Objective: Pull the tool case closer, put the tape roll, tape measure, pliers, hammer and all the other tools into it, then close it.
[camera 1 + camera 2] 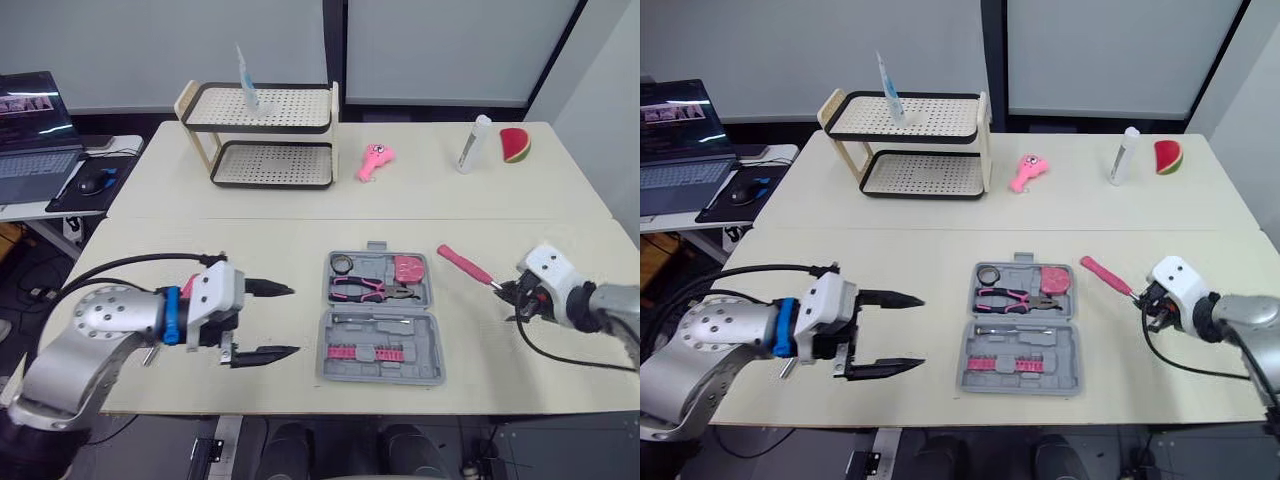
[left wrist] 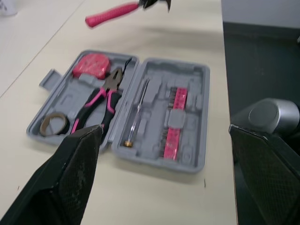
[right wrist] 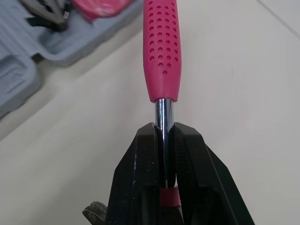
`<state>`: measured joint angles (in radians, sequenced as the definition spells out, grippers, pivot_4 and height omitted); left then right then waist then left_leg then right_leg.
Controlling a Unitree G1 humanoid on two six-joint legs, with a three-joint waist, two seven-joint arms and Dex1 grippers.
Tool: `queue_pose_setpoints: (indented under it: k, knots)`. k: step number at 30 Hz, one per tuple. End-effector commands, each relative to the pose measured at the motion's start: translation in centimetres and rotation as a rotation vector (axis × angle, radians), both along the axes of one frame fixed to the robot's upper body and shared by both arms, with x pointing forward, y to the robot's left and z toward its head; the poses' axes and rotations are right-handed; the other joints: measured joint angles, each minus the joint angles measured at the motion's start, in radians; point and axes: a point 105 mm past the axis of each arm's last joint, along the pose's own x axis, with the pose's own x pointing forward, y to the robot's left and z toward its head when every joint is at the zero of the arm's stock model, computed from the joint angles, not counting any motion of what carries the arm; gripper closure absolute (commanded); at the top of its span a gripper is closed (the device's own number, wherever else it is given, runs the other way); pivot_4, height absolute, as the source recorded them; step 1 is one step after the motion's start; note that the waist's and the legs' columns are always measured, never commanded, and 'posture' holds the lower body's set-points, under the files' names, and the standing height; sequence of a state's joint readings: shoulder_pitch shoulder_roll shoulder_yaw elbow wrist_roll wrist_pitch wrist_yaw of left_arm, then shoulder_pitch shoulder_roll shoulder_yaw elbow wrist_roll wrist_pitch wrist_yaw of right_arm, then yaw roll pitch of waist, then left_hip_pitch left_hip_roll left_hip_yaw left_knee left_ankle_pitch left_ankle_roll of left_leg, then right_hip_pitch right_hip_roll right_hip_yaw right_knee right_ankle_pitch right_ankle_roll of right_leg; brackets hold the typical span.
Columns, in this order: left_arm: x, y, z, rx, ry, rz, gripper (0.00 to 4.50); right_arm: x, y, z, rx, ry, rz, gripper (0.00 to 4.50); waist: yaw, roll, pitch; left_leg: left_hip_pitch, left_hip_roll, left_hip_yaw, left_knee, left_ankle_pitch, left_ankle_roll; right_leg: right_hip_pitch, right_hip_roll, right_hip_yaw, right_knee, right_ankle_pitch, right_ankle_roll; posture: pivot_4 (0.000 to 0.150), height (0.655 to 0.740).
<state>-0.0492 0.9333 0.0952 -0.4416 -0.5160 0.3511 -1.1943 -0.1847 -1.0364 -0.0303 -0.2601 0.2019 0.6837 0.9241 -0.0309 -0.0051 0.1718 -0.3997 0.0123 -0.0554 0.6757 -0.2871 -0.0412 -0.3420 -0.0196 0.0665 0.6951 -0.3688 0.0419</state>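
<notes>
I am gripping the hammer (image 1: 464,265) with the right gripper (image 3: 164,130), its fingers clamping the bare steel shank near the head. The open tool case (image 1: 425,350) is lying by the desk's (image 1: 200,230) front edge. The hammer is likely head-heavy, stiff and slick, so it may pivot. The left gripper's (image 1: 293,320) fingers are gaping open.

No readable txt, labels, nos.; laptop screen (image 1: 35,103) too blurry.
</notes>
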Motion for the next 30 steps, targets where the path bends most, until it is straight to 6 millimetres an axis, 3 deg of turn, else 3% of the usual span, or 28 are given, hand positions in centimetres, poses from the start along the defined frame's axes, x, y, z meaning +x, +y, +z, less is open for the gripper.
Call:
queue_pose_setpoints:
  k: [1, 6, 11, 19, 30]
  knots:
    - [-0.8, 1.0, 0.0, 0.074, -0.035, -0.035, 0.0, -1.9, 3.3, 1.1, -0.126, 0.06, 0.247, 4.28, 0.0, 0.0, 0.0, 0.0, 0.0, 0.0, 0.0, 0.0, 0.0, 0.0, 0.0, 0.0, 0.0, 0.0, 0.0, 0.15, 0.74]
    - [-1.3, 0.9, -0.6, 0.092, -0.03, -0.057, 0.0, -3.6, 6.6, 0.1, -0.169, 0.132, 0.414, 4.28, 0.004, -0.001, 0.001, -0.001, -0.001, 0.0, 0.0, 0.0, 0.0, 0.0, -0.001, 0.0, -0.001, 0.0, 0.0, 0.15, 0.74]
    - [-1.6, 0.6, -0.9, 0.104, -0.026, -0.076, 0.0, -3.9, 8.8, -1.2, -0.167, 0.162, 0.469, 4.28, 0.001, -0.001, 0.001, -0.001, -0.001, 0.0, 0.0, 0.0, 0.0, 0.0, -0.001, -0.001, 0.0, 0.0, 0.0, 0.15, 0.74]
    - [-1.4, 0.0, -0.9, 0.104, -0.032, -0.1, 0.0, -3.1, 11.0, -3.5, -0.18, 0.177, 0.527, 4.28, 0.0, -0.001, 0.001, 0.0, -0.001, 0.0, 0.001, 0.0, 0.0, -0.001, -0.001, -0.002, 0.0, 0.0, 0.0, 0.15, 0.74]
    - [-1.6, -0.2, -0.9, 0.106, -0.029, -0.114, 0.0, -1.1, 13.9, -4.5, -0.167, 0.157, 0.575, 4.28, 0.0, -0.001, 0.001, -0.001, -0.001, 0.0, 0.001, 0.0, 0.0, -0.002, -0.001, -0.003, 0.001, 0.0, 0.0, 0.15, 0.74]
